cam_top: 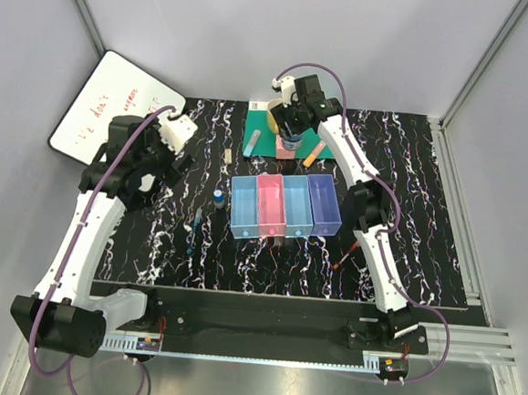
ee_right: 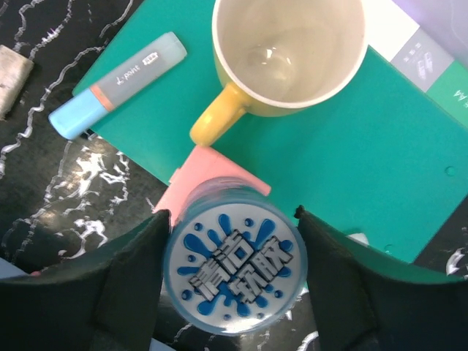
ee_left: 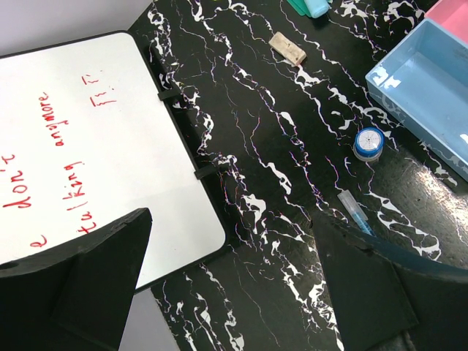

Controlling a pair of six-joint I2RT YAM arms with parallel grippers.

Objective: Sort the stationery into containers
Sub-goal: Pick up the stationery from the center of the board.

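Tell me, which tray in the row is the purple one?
The purple tray sits at the row's right end. Leftward come the middle blue tray, the pink tray and the end blue tray.

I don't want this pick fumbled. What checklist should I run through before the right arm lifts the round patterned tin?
1. The round blue-white patterned tin is centred in the right gripper: ok.
2. Firm hold on the tin: cannot tell; the fingers hug its sides.
3. The yellow ceramic cup is clear of the fingers: ok; its handle sits just beyond the tin.
4. The row of four translucent plastic trays has room: ok; all look empty.
5. The left gripper is open, holding nothing, off by the whiteboard: ok.
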